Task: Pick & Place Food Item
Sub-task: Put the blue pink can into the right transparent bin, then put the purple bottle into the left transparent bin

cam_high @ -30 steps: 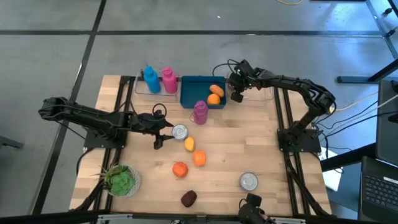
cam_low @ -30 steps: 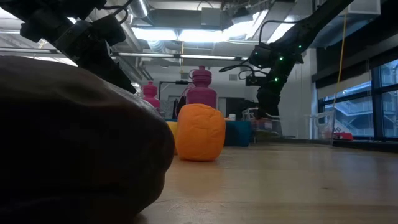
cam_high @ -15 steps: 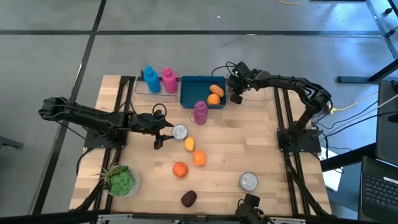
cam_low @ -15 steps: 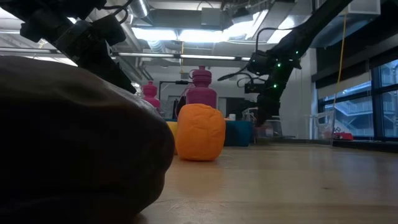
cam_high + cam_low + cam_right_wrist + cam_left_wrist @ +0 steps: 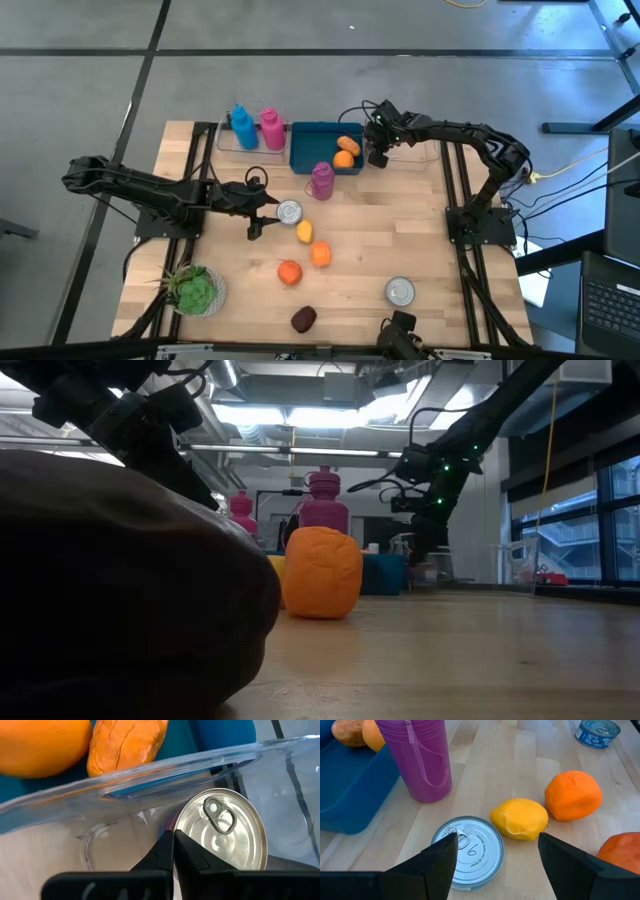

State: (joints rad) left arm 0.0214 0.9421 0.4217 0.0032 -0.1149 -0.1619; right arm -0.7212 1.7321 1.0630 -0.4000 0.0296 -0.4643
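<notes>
The right gripper [image 5: 378, 150] has come down slightly beside the blue bin's [image 5: 310, 160] edge during the last second. Its jaws are closed together on nothing; a tin [image 5: 227, 832] lies just beyond their tips. The left gripper [image 5: 495, 851] is held open, unmoved, with a can [image 5: 467, 852] and a yellow food item [image 5: 520, 818] between and just ahead of its jaws.

Bright even light, ceiling lights [image 5: 250, 410] glaring, blurred dark foreground blob [image 5: 120, 590]
</notes>
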